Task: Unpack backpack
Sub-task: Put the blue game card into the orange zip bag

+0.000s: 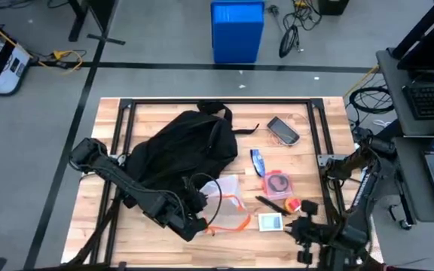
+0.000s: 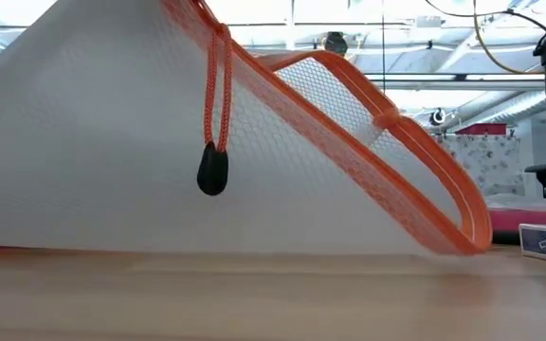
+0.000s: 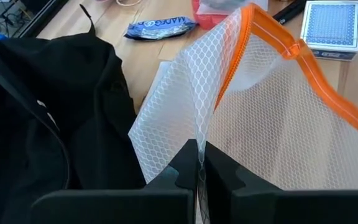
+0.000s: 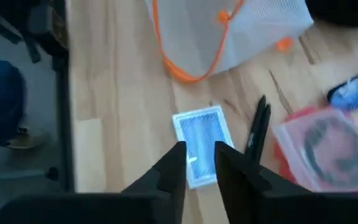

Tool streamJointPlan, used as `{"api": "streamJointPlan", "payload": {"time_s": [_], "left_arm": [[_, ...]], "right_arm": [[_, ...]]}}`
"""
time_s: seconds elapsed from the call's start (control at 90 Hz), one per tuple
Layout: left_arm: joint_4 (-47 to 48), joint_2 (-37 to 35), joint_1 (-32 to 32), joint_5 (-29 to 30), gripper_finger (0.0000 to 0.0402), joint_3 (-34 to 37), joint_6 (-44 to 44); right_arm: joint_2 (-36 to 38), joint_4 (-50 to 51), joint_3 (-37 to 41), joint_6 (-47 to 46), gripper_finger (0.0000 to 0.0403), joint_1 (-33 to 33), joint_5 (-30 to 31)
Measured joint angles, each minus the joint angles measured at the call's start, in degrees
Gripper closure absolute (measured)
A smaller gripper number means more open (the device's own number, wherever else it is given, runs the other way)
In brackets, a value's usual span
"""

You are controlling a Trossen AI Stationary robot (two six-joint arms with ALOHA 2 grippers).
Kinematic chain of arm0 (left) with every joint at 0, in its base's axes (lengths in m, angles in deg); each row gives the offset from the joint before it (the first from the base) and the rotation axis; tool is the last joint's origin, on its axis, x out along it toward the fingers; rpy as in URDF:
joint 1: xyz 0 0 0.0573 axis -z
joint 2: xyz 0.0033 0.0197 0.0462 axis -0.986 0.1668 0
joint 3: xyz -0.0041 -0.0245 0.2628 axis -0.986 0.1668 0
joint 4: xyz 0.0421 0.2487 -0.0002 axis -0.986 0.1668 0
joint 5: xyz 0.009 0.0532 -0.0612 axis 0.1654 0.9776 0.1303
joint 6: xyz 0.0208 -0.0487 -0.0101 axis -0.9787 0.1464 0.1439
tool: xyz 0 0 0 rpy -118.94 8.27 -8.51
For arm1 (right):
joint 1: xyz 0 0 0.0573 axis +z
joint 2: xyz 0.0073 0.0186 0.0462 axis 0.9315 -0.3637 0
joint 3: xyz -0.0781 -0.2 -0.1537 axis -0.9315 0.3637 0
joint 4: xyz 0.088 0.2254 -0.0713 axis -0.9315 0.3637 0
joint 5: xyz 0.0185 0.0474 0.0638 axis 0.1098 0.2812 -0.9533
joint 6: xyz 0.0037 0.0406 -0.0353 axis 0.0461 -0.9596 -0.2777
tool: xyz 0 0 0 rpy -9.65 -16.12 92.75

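The black backpack (image 1: 179, 150) lies on the table's left half, also showing in the left wrist view (image 3: 48, 112). Beside its near right corner is a white mesh pouch with orange trim (image 1: 228, 205), on which my left gripper (image 1: 193, 220) is shut. An orange zipper cord with a black pull (image 2: 212, 170) hangs from the pouch. My right gripper (image 4: 201, 163) is open near the table's front right, its fingers over the near end of a blue card box (image 4: 199, 142); I cannot tell whether they touch it. My left gripper pinches a fold of the pouch's white mesh (image 3: 199, 146) between its two fingers, on the pouch's side toward the backpack. The fingers come from the table's left. The pouch is raised on that side, and its far orange-trimmed edge (image 2: 467, 237) rests on the table.
Right of the backpack lie a grey case (image 1: 283, 129), a blue wrapper (image 1: 258, 159), a red pouch with a cable (image 1: 279, 183), a black pen (image 1: 270, 205) and a small red thing (image 1: 294, 204). A black frame (image 1: 217, 102) borders the table.
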State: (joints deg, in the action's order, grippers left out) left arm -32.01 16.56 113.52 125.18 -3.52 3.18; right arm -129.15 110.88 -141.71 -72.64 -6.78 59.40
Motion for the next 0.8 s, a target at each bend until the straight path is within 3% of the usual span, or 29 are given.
{"api": "streamJointPlan", "payload": {"time_s": [0.278,0.611,0.8], "left_arm": [[0.0,0.0,0.0,0.0,0.0402,0.0,-0.1],[-0.2,0.0,0.0,-0.1,0.0402,0.0,-1.0],[-0.2,0.0,0.0,-0.3,0.0402,0.0,-1.0]], "right_arm": [[-2.2,4.6,0.0,-0.8,0.0275,-4.1,-5.1],[-2.2,0.0,5.0,1.3,0.0270,-4.6,-3.4],[-2.2,-0.9,8.0,8.8,0.0270,-4.6,-3.7]]}}
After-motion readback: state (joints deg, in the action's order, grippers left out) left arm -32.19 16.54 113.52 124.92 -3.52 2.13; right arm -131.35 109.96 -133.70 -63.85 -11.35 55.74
